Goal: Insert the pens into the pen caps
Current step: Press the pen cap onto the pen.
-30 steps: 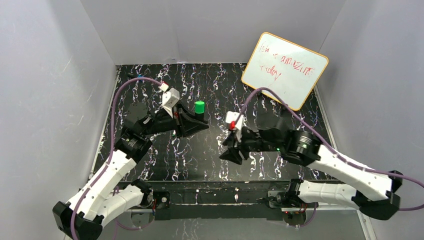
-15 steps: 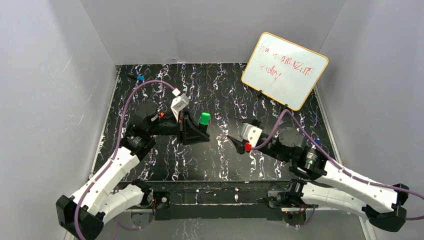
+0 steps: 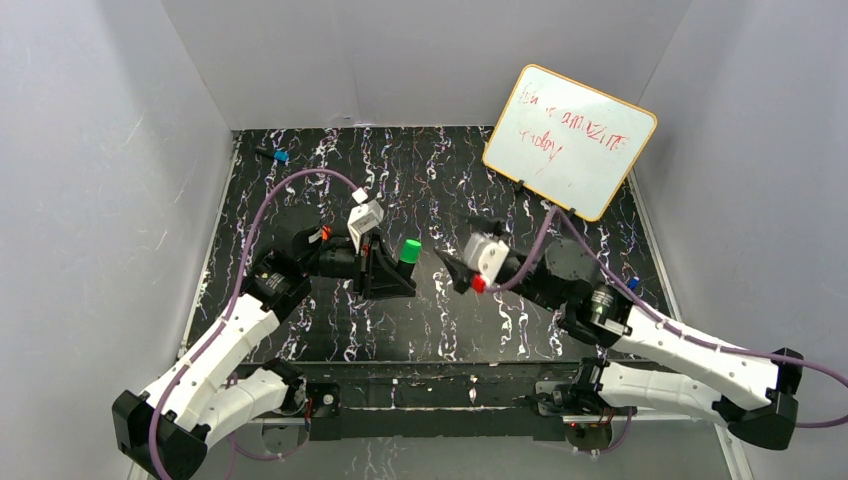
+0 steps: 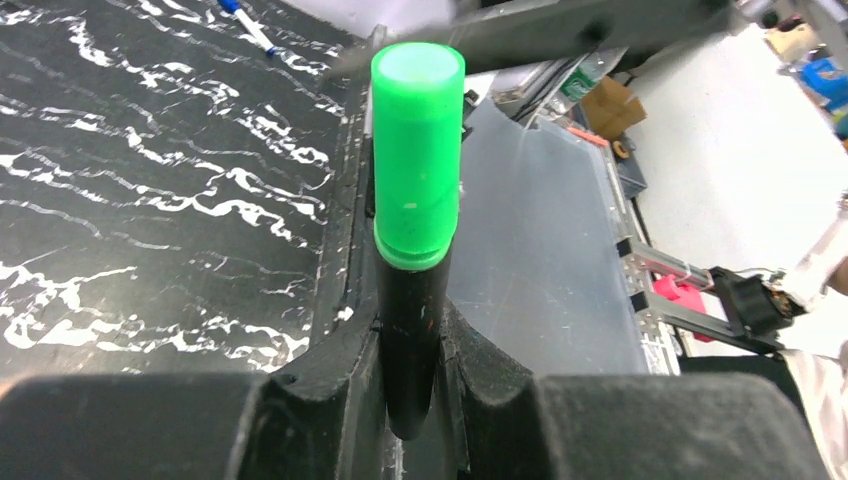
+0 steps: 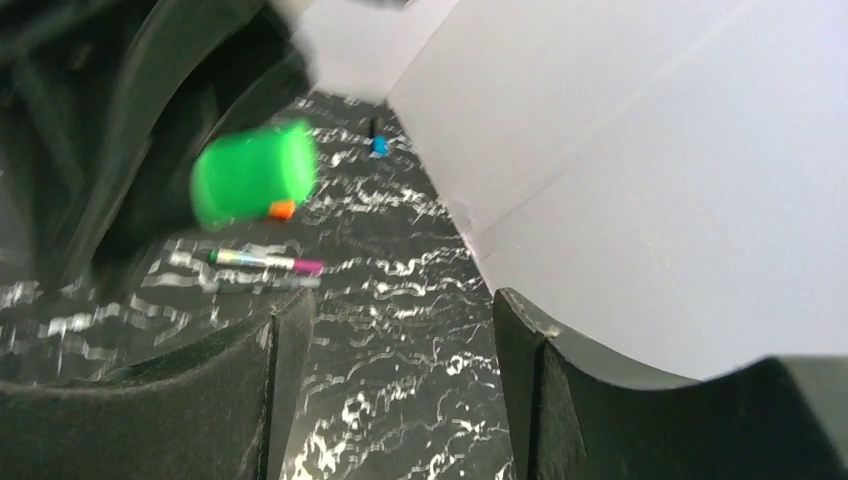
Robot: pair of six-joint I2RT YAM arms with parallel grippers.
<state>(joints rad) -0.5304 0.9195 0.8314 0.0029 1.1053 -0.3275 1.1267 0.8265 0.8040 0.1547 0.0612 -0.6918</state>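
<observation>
One marker (image 4: 408, 300), green cap (image 4: 417, 150) on top, is pinched by the left end effector (image 4: 410, 375); the right end effector (image 5: 400, 360), spread and empty, has the cap ahead-left.

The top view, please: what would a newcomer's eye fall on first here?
The bright green cap on a black marker, pinched in the left gripper at mid-table. Next, the whiteboard with red scribbles, propped at the far right. The right gripper faces the marker, open.

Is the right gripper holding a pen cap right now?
No, the right gripper stands open, with only the black marbled tabletop showing between its jaws.
</observation>
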